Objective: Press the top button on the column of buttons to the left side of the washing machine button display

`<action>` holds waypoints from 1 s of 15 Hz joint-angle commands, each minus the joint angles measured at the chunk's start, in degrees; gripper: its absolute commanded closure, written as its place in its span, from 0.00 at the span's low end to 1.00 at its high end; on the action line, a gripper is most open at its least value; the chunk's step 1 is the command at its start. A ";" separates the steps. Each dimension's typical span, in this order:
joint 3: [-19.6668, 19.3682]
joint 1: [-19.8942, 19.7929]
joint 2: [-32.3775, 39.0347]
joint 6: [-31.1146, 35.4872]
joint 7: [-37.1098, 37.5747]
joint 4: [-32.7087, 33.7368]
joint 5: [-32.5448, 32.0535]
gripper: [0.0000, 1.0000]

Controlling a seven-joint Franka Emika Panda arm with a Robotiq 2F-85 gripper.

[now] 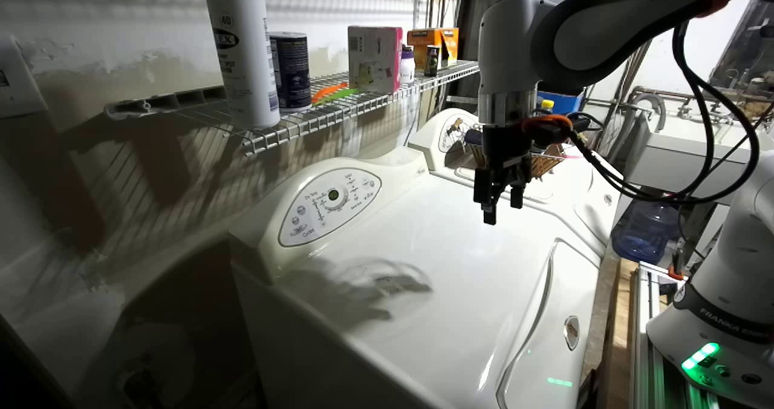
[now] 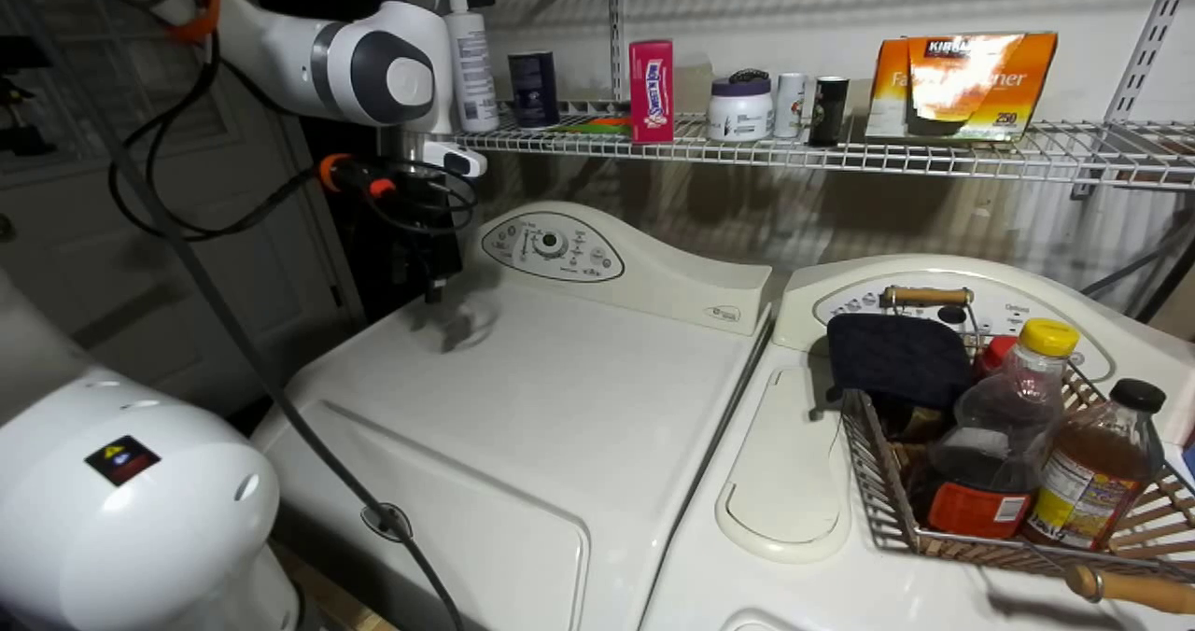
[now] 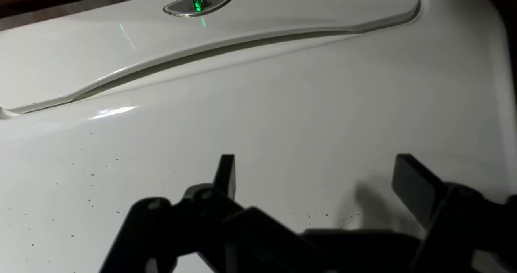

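At left in an exterior view, a black two-fingered gripper (image 3: 313, 174) points down over the glossy top of the large, white, rounded washing machine (image 2: 560, 360), nearer the left edge than the right. The wrist view shows its fingers (image 3: 416, 188) spread wide, with nothing held between them. Next comes the white, pointed-oval button display (image 2: 553, 246), outlined in thin dark grey, set in the raised white console (image 2: 681, 281) along the back edge, towards the back left corner. The fingers are apart from it in both exterior views, so the press looks undone. What remains, I judge, is everything: reaching the display, lining up on the top button of its left column, pushing, backing off. Its marks are too small to pick that button out. Farthest right, beyond the right edge, a second white machine (image 2: 840, 584) carries a wire-and-wood basket (image 2: 878, 472).
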 commanded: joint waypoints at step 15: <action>-4.32 0.19 9.71 13.12 -8.08 10.43 2.03 0.00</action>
